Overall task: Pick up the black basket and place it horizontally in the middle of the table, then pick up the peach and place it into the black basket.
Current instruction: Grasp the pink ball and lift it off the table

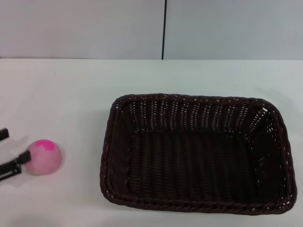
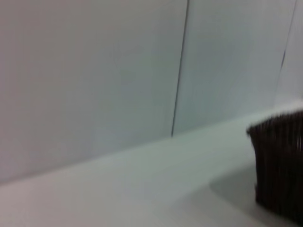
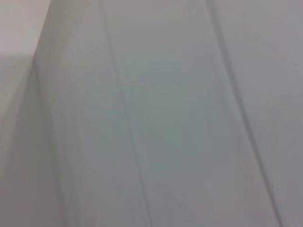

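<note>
far left edge, head view: left gripper (image 1: 10,151) low over the table (image 1: 71,90), only two dark fingertips showing, spread wide. upper fingertip (image 1: 4,134) apart from the fruit; lower one (image 1: 21,158) touching the peach's left side. nothing clamped between them.

just right of it: peach (image 1: 42,157), pale pink with a magenta patch on top, sitting on the table near the left edge, outside the basket and well apart from it.

middle to right: basket (image 1: 199,101), dark woven, long side running across the view, standing upright on its base, open side up. inside holds nothing visible. near rim close to the bottom edge of the view, right rim close to the right edge.

left wrist view: blurred wall panels with a dark seam, a strip of table, one corner of the basket (image 2: 279,165) at the side.

right wrist view: plain grey blur only. right gripper not seen anywhere.
</note>
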Controlling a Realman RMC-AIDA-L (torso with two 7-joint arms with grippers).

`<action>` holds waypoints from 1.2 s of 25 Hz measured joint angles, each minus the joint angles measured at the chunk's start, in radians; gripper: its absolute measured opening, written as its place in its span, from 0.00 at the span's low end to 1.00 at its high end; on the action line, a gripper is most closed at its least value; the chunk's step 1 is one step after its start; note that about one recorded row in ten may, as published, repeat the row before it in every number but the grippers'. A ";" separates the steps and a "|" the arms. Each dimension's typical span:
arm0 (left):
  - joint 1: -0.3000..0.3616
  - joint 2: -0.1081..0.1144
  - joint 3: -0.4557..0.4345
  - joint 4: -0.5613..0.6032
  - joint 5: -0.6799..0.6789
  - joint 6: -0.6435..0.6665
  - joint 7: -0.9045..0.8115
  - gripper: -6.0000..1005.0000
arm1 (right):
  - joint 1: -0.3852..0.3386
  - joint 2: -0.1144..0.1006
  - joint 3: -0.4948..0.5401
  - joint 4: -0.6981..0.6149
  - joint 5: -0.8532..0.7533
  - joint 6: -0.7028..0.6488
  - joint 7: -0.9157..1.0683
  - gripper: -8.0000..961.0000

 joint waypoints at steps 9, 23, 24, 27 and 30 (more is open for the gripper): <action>-0.023 -0.006 0.033 -0.036 0.079 -0.088 0.024 0.77 | 0.042 -0.002 0.087 0.236 0.026 -0.085 -0.042 0.80; -0.026 -0.005 0.049 -0.090 0.093 -0.074 0.109 0.66 | 0.060 -0.003 0.155 0.379 0.025 -0.077 -0.097 0.80; -0.025 -0.005 0.046 -0.096 0.091 -0.066 0.120 0.64 | 0.064 -0.003 0.178 0.409 0.023 -0.076 -0.098 0.80; -0.024 -0.005 0.041 -0.100 0.087 -0.052 0.136 0.58 | 0.066 -0.004 0.207 0.439 0.022 -0.076 -0.103 0.80; -0.023 -0.005 0.040 -0.101 0.072 -0.049 0.139 0.52 | 0.069 -0.004 0.249 0.482 0.022 -0.079 -0.119 0.80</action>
